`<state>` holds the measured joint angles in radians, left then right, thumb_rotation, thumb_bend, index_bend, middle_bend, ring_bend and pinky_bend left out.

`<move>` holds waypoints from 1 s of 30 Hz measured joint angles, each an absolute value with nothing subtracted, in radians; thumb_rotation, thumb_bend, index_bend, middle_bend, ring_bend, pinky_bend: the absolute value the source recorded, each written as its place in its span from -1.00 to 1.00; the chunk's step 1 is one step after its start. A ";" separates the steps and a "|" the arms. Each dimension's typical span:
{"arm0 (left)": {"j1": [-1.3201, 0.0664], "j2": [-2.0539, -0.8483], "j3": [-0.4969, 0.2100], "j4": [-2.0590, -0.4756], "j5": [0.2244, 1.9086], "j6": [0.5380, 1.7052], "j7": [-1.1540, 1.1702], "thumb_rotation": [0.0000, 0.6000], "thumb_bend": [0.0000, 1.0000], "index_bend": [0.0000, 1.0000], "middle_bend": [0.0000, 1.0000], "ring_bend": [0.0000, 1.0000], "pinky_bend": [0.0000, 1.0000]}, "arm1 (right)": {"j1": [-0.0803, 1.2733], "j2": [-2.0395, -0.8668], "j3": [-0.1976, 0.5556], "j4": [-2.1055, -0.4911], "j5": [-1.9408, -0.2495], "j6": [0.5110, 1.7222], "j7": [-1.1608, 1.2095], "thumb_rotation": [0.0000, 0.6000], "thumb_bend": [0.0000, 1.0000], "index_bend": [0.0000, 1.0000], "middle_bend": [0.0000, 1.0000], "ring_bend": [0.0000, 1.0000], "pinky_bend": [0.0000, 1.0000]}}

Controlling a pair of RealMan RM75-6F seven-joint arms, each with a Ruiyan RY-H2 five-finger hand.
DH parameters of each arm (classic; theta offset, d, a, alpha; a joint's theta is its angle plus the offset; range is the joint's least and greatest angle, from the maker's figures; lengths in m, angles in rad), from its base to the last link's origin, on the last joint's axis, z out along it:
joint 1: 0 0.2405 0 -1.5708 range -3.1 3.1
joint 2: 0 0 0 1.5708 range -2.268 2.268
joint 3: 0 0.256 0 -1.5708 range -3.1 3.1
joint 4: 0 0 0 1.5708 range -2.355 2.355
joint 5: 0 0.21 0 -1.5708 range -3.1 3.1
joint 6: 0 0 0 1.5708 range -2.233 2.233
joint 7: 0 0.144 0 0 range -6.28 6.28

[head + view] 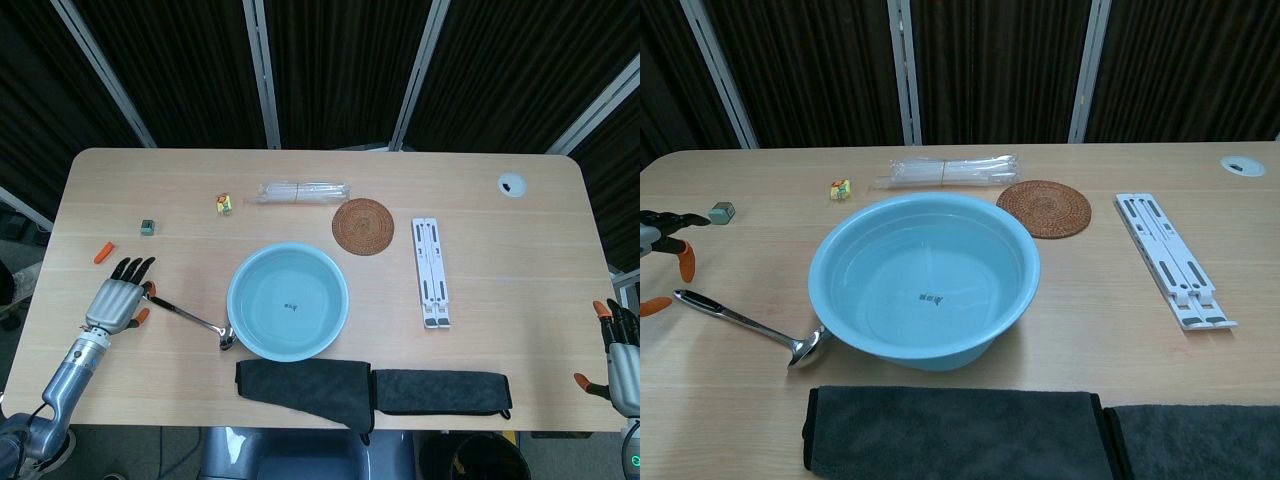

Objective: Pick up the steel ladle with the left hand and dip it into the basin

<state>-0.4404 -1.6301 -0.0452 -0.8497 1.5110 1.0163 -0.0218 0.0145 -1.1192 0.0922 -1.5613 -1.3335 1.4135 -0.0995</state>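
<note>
The left robot hand is open and holds nothing, with its fingers spread just over the handle end of the steel ladle. The ladle lies flat on the counter, its bowl right beside the blue basin of water. This looks like the reaching step; next the fingers must close around the handle. Behind the pale wooden counter hang dark curtains.

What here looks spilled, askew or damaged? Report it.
Nothing spilled or damaged. The only untidy thing is the left dark cloth, whose corner droops over the table's front edge. The steel ladle lies flat, bowl against the basin.
</note>
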 measured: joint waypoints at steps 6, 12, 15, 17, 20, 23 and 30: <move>-0.459 -1.663 -0.028 -0.826 1.524 1.020 -0.056 1.00 -0.29 -0.17 -1.00 -1.00 -1.00 | 0.016 -1.116 0.097 -1.558 -1.318 1.406 -0.093 1.00 -1.00 -1.00 -1.00 -1.00 -1.00; -0.471 -1.687 -0.014 -0.800 1.527 1.012 -0.077 1.00 -0.29 -0.16 -1.00 -1.00 -1.00 | 0.014 -1.111 0.095 -1.562 -1.323 1.416 -0.089 1.00 -1.00 -1.00 -1.00 -1.00 -1.00; -0.477 -1.698 -0.008 -0.787 1.531 1.012 -0.084 1.00 -0.29 -0.15 -1.00 -1.00 -1.00 | 0.013 -1.109 0.096 -1.563 -1.320 1.419 -0.088 1.00 -1.00 -1.00 -1.00 -1.00 -1.00; -0.481 -1.704 -0.006 -0.780 1.531 1.011 -0.091 1.00 -0.29 -0.15 -1.00 -1.00 -1.00 | 0.013 -1.109 0.096 -1.564 -1.320 1.418 -0.088 1.00 -1.00 -1.00 -1.00 -1.00 -1.00; -0.489 -1.715 -0.003 -0.766 1.532 1.007 -0.101 1.00 -0.29 -0.14 -1.00 -1.00 -1.00 | 0.013 -1.107 0.096 -1.565 -1.319 1.418 -0.088 1.00 -1.00 -1.00 -1.00 -1.00 -1.00; -0.497 -1.727 0.000 -0.755 1.534 1.003 -0.110 1.00 -0.29 -0.14 -1.00 -1.00 -1.00 | 0.011 -1.103 0.096 -1.567 -1.318 1.420 -0.085 1.00 -1.00 -1.00 -1.00 -1.00 -1.00; -0.506 -1.747 0.012 -0.742 1.540 0.997 -0.121 1.00 -0.29 -0.13 -1.00 -1.00 -1.00 | 0.011 -1.101 0.099 -1.566 -1.314 1.422 -0.080 1.00 -1.00 -1.00 -1.00 -1.00 -1.00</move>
